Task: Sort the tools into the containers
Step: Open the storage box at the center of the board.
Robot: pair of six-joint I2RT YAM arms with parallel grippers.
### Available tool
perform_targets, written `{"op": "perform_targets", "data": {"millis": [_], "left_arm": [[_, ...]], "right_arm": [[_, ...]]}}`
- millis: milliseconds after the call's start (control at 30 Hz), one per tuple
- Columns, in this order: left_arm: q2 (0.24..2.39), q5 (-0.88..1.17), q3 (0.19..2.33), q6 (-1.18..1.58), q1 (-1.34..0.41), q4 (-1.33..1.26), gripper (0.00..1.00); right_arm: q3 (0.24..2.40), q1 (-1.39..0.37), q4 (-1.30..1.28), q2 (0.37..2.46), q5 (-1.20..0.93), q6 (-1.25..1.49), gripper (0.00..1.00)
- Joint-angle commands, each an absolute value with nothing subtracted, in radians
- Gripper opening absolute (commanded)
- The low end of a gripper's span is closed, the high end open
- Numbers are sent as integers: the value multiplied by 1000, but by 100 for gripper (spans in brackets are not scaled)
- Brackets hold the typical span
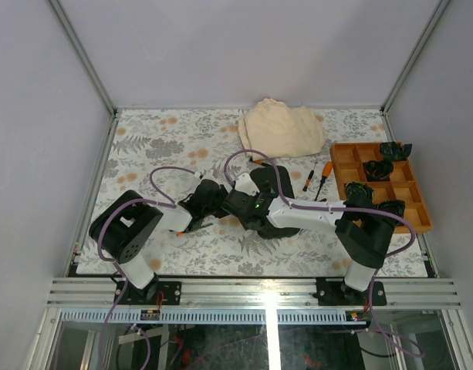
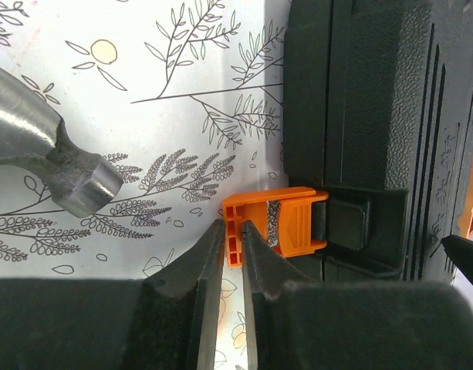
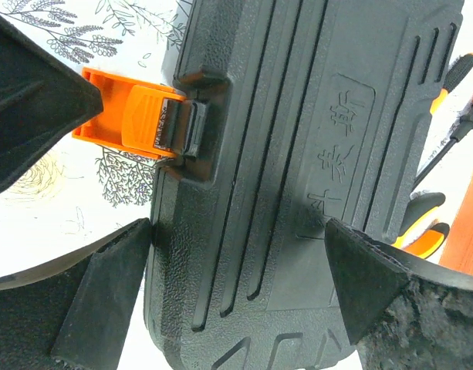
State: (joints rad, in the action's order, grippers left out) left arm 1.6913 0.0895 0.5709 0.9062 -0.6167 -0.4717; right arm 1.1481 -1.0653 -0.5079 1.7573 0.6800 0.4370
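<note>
Case (image 2: 375,116) is shut, so we judge the step is popping the orange latch (image 2: 275,226) before any tool goes in. The left gripper (image 2: 231,230) is nearly closed, its fingers pinched on the thin outer lip of the latch, with the case to the right of the tips. It holds nothing else. To do this well, we swing the lip outward and away from the case about its hinge and don't drag sideways. The bite is shallow and could slip off the edge, so we go slow and re-seat deeper if it creeps. The right gripper (image 3: 236,231) is spread wide across the case (image 3: 298,116). One fingertip is at the latch-side edge just below the latch (image 3: 128,116) and the other is over the ribbed lid. We can't tell if it's actually pressing down. It should be, or the case will slide with the pull. The tools are outside the case: pliers (image 3: 421,231) lie just past the right gripper's far finger, and two screwdrivers (image 1: 308,180) lie beyond that side of the case.
</note>
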Motion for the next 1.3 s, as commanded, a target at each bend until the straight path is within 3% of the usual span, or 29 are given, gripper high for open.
{"op": "perform_targets", "data": {"millis": [0,667,1267], "left_arm": [[1727,20,501,842,-621,-247,12],[1733,5,489,831,-621,-236,7],[1715,-4,500,825,-621,-199,6]], "right_arm": [[1163,-1062,-569,1703,795,465,99],[1063,-1035,-651,1371,820,510,99],[836,-834,-521,1035,633,527,95]]}}
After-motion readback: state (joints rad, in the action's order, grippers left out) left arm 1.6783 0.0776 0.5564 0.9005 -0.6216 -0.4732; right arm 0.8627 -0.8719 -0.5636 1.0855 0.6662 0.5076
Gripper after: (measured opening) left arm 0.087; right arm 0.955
